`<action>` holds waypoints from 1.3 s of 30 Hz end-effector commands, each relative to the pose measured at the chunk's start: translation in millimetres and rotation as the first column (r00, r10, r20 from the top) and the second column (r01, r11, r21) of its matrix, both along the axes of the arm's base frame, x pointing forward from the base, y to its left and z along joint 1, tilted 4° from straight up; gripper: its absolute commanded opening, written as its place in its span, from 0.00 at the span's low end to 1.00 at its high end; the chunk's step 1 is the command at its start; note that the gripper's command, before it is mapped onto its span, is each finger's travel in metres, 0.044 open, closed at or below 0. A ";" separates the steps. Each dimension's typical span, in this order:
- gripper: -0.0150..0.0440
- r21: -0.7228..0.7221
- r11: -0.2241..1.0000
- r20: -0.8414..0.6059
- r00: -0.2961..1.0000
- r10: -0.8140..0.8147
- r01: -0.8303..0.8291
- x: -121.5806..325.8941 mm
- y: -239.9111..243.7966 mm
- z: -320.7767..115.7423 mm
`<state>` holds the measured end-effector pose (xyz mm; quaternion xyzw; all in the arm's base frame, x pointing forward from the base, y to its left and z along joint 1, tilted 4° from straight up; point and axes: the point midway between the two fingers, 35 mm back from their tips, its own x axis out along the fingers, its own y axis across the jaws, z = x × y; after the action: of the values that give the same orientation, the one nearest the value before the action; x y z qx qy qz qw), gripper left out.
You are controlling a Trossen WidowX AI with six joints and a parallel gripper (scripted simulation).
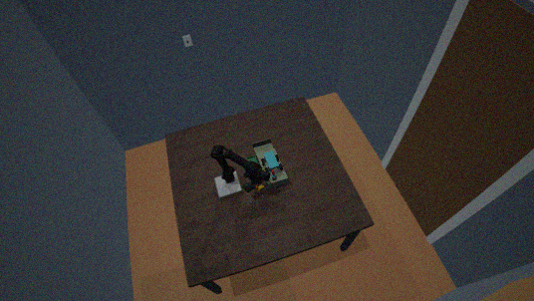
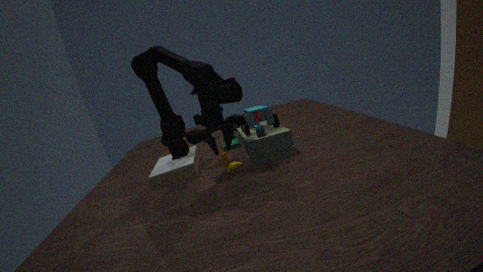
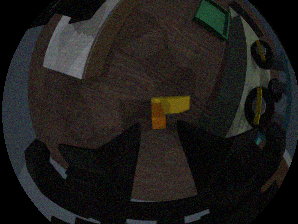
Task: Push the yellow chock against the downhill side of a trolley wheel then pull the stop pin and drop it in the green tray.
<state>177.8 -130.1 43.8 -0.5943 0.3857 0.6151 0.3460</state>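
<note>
The yellow chock lies on the table beside the ramp, its orange handle upright. Its black base is too dark to make out. My gripper is partly open and empty, pointing down, its fingertips close around or just above the handle's top. The cyan trolley stands on the ramp. The red pin head shows at the trolley's end. The green tray is partly hidden by the arm in the top and exterior views.
The arm's pale base block stands left of the chock. The ramp's side wall rises close to the right of the gripper. A trolley wheel shows near the right finger in the wrist view.
</note>
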 end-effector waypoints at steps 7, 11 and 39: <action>0.58 0.006 1.000 0.000 1.000 0.004 -0.004 -1.1 0.5 -15.9; 0.58 0.006 1.000 0.000 1.000 0.004 -0.004 -1.3 0.5 -17.2; 0.30 0.001 1.000 -0.001 1.000 0.000 0.000 -2.5 -0.7 -39.1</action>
<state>175.5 -130.7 4.5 -0.5940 0.3852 0.6154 0.3466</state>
